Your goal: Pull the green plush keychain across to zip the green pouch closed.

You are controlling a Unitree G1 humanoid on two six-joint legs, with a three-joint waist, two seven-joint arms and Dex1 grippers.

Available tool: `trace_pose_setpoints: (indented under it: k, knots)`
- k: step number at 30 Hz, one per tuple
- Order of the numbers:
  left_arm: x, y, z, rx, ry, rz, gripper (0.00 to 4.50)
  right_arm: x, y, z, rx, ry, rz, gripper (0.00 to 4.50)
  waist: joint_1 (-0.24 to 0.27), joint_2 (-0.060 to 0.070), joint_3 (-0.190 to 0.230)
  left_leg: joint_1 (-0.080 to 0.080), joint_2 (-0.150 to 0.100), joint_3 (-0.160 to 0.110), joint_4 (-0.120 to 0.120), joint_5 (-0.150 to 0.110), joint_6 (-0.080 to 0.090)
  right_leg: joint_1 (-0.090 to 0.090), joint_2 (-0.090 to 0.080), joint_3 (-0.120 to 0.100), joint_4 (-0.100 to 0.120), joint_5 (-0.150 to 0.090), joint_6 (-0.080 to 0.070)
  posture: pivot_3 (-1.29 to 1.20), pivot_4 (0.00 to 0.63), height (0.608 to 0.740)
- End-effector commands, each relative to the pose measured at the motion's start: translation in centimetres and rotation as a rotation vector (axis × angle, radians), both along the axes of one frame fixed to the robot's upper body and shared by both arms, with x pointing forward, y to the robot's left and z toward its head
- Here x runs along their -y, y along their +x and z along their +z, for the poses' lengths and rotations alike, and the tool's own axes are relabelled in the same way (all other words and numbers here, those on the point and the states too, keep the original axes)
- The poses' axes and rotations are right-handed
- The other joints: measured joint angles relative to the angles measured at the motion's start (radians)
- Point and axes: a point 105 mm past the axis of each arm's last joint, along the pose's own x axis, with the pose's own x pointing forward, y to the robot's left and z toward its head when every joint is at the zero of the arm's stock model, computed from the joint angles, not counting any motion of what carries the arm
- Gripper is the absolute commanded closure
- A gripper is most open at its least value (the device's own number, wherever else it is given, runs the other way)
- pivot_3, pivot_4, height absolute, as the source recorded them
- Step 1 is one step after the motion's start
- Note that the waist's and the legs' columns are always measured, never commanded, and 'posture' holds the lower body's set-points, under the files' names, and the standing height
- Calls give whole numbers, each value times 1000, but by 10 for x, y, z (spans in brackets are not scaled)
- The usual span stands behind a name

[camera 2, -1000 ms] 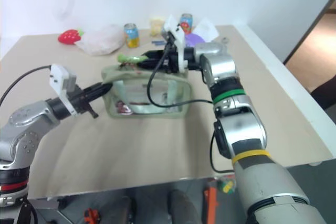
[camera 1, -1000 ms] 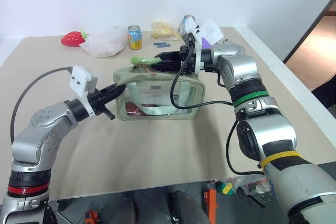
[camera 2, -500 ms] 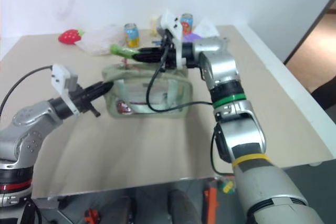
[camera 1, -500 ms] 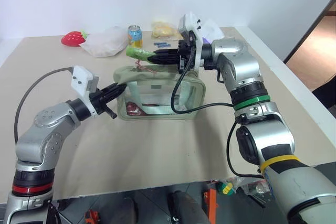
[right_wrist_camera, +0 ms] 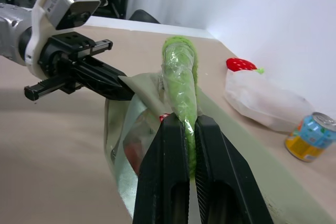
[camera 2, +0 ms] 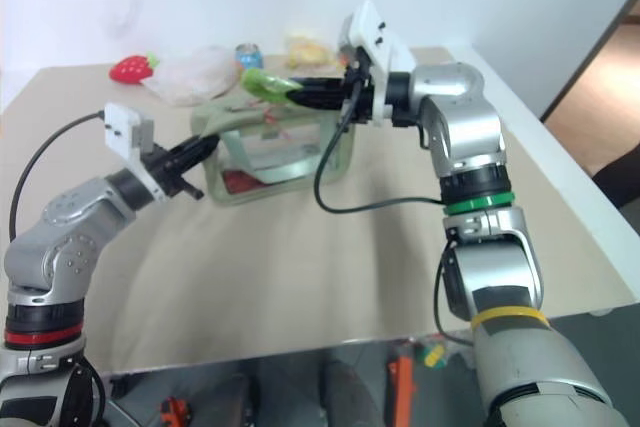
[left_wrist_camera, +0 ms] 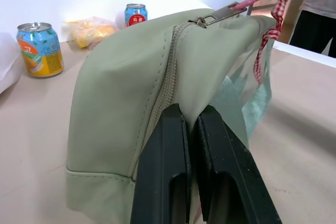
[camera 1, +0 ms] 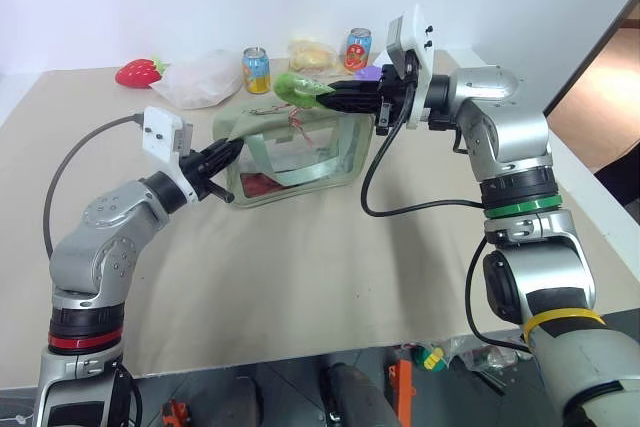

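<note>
On the tan table (camera 1: 300, 277), nearest the robot on the left, the left gripper (camera 1: 228, 154) has its two black fingers pressed together on the near-left end of the green pouch (camera 1: 300, 152), pinching a fold of its olive fabric; in the left wrist view the fingers (left_wrist_camera: 163, 171) sit on either side of the seam just beside the zipper line. The pouch stands around the middle of the table, tilted, with its right end lifted higher than its left, and something red shows through its clear side panel, though what it is cannot be made out. Above the pouch's top, the right gripper (camera 1: 325, 99) reaches in from the right, pointing left, its fingers shut on the green plush keychain (camera 1: 296, 88), which is squeezed flat between them. From the plush a red-checked ribbon (left_wrist_camera: 265, 45) and a pink loop lead down to the metal zipper pull (left_wrist_camera: 212, 18) on the pouch's top edge.

Farther back, along the far edge by the wall, lie a red strawberry plush (camera 1: 138, 73) at the left, a white plastic bag (camera 1: 200, 80) just right of it, a blue and orange drink can (camera 1: 257, 70), a packet of something yellow (camera 1: 312, 55), and a blue and red can (camera 1: 358, 50).
</note>
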Motion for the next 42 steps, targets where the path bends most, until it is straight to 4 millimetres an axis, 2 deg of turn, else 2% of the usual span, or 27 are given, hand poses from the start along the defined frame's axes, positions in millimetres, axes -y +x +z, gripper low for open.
trace_pose_setpoints:
  k: [1, 8, 13, 18, 23, 28, 33, 37, 42]
  knots:
    - [-5, 0, 14, 51, -8, 12, 4500, 11, -2, 21, 74, 46, -33, 4422, 0, 0, 0, 0, 0, 0, 0, 0, 0, 0, 0, 0, 0, 0, 0, 0, 150, 740]
    - [0, -8, 7, -11, -62, -74, 4500, 18, 5, 24, 82, 71, -85, 4422, 1, 0, 0, 0, -1, 0, 0, 0, 0, 0, 0, 0, 0, 0, 0, 0, 150, 740]
    - [3, -14, 9, -73, -158, -146, 4500, 21, 10, 36, 108, 113, -117, 4422, 1, 0, 0, 0, 0, 0, 0, 0, 0, 0, 0, 0, 0, 0, 0, 0, 150, 740]
    - [7, -20, 8, -112, -167, -210, 4500, 14, 9, 48, 135, 148, -101, 4422, 0, 0, 0, 0, 0, 0, 0, 0, 0, 0, 0, 0, 0, 0, 0, 0, 150, 740]
    - [7, -19, 7, -107, -131, -209, 4500, 6, 7, 52, 150, 158, -80, 4422, 0, 0, 0, 0, 0, 0, 0, 0, 0, 0, 0, 0, 0, 0, 0, 0, 150, 740]
    - [4, -23, 3, -108, -79, -217, 4500, 6, 9, 47, 150, 155, -89, 4422, 0, 0, 0, 0, 0, 0, 0, 0, 0, 0, 0, 0, 0, 0, 0, 0, 150, 740]
    - [-10, -22, 1, -104, -33, -183, 4500, 13, 13, 39, 134, 148, -115, 4422, -1, 0, 0, 0, 0, 0, 0, 0, 0, 0, 0, 0, 0, 0, 0, 0, 150, 740]
    - [-14, -22, -1, -106, -13, -174, 4500, 18, 16, 35, 122, 146, -132, 4422, -4, 0, 0, 0, 0, 0, 0, 0, 0, 0, 0, 0, 0, 0, -1, 0, 150, 740]
    - [-17, -21, -1, -98, -8, -160, 4500, 32, 22, 28, 105, 138, -182, 4422, -8, 0, 0, 0, 0, 0, 0, 0, 0, 0, 0, 0, 0, -1, 0, 0, 150, 740]
